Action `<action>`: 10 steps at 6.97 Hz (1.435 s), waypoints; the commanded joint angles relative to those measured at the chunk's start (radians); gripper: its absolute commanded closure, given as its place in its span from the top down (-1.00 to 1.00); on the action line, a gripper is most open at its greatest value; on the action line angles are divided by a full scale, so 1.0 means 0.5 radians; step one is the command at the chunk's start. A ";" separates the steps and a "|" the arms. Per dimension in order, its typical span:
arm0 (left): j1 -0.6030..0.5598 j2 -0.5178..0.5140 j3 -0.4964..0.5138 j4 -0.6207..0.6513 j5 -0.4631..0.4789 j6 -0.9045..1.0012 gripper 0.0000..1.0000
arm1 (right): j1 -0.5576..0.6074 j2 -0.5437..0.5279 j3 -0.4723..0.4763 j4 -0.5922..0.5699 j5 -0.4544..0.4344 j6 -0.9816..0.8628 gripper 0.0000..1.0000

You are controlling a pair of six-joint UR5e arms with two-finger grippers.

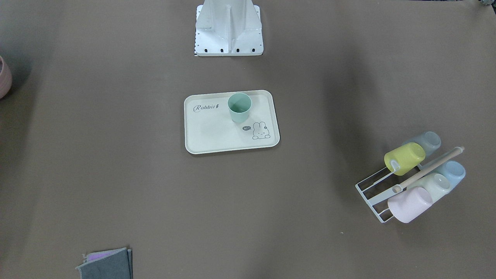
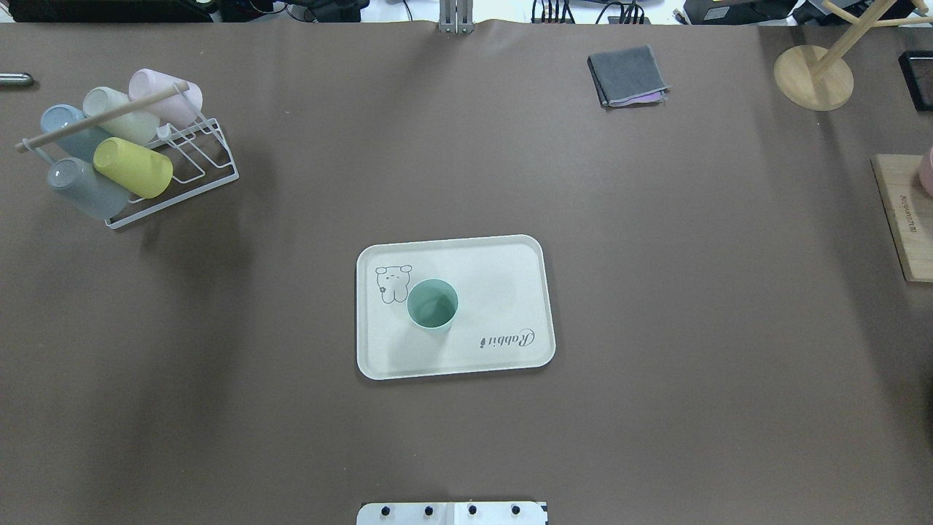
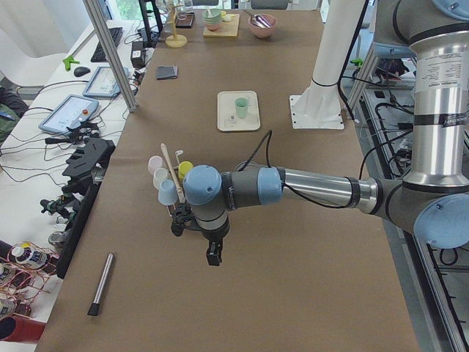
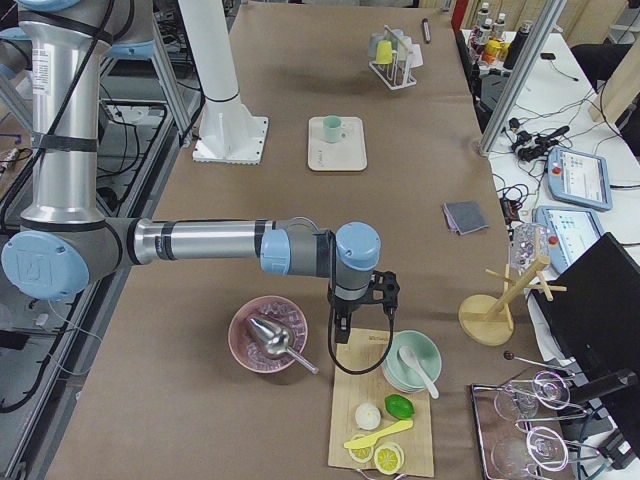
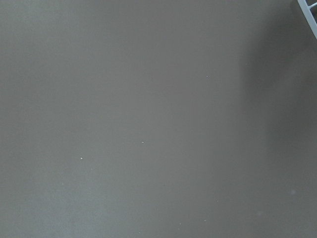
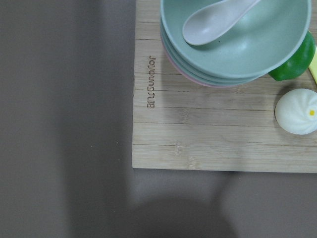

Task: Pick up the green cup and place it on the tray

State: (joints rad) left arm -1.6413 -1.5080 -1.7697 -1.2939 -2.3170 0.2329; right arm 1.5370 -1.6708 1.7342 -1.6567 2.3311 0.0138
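Brown table (image 2: pixel 656 328) with tray (image 2: pixel 503 288), wire cup rack (image 2: pixel 204 157), folded grey cloth (image 2: pixel 625 73), wooden board (image 2: pixel 904 219).

Brown table (image 2: pixel 656 328), cluttered white desk (image 3: pixel 40 92), perhaps daylight

The green cup (image 1: pixel 239 108) stands upright, mouth up, on the tray (image 1: pixel 217 135), between its "Rabbit" lettering and its bunny drawing. The tray lies flat on the brown table (image 1: pixel 116 155), below the robot's white base (image 1: pixel 228 29). Well apart, a white wire rack (image 1: pixel 372 193) holds tilted cups, among them a yellow-green cup (image 1: pixel 405 158) and a pink cup (image 1: pixel 410 204).
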 commanded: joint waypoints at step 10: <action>0.000 0.009 -0.026 0.002 -0.017 -0.003 0.97 | 0.000 0.007 0.020 0.003 0.019 -0.009 1.00</action>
State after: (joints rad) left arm -1.6413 -1.5034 -1.7832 -1.2932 -2.3267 0.2317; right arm 1.5371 -1.6690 1.7385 -1.6557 2.3393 0.0089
